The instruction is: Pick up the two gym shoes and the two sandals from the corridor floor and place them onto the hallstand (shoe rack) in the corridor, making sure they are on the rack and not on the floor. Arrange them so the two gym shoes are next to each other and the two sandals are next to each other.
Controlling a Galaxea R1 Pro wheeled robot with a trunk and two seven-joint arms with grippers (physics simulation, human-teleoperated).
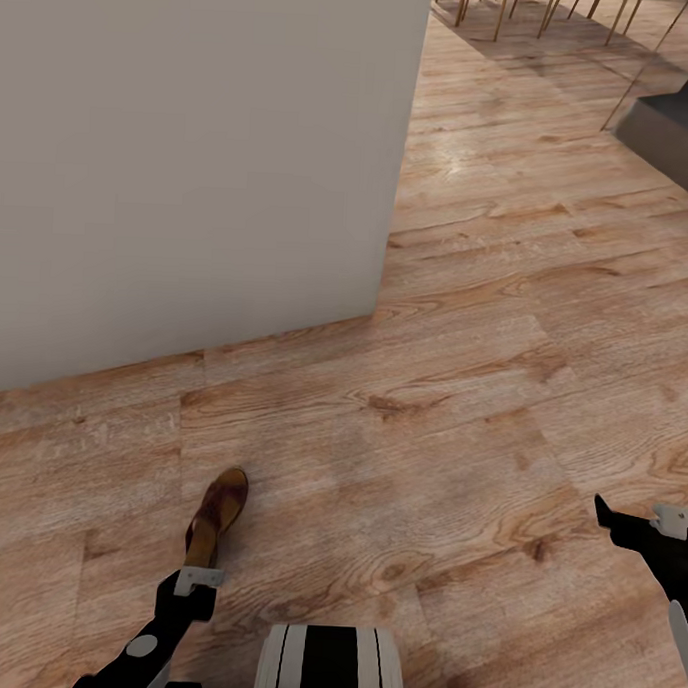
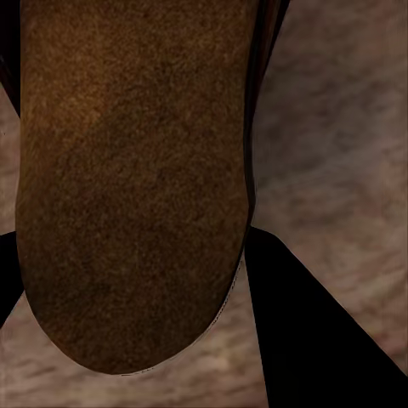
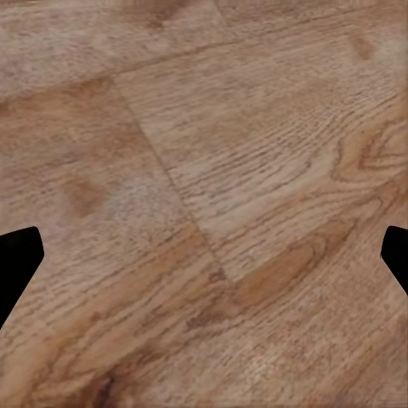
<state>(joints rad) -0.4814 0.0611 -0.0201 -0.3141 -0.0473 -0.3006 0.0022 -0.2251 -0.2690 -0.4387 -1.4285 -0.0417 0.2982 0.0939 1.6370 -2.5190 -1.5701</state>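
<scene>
Head view, nearest first: the robot's striped trunk (image 1: 330,666) sits at six o'clock. At seven o'clock the left gripper (image 1: 200,568) clamps a sandal (image 1: 216,514) by its heel, toe pointing ahead, probably carried clear of the floor (image 1: 401,417) for transport. In the left wrist view the sandal's sole (image 2: 127,187) sits between dark fingers (image 2: 306,340). At four o'clock the right gripper (image 1: 631,525) hangs empty, jaws spread wide. Beyond, a grey wall (image 1: 182,157) at eleven o'clock.

No readable text, label, brand, number or sign appears on any surface here.
</scene>
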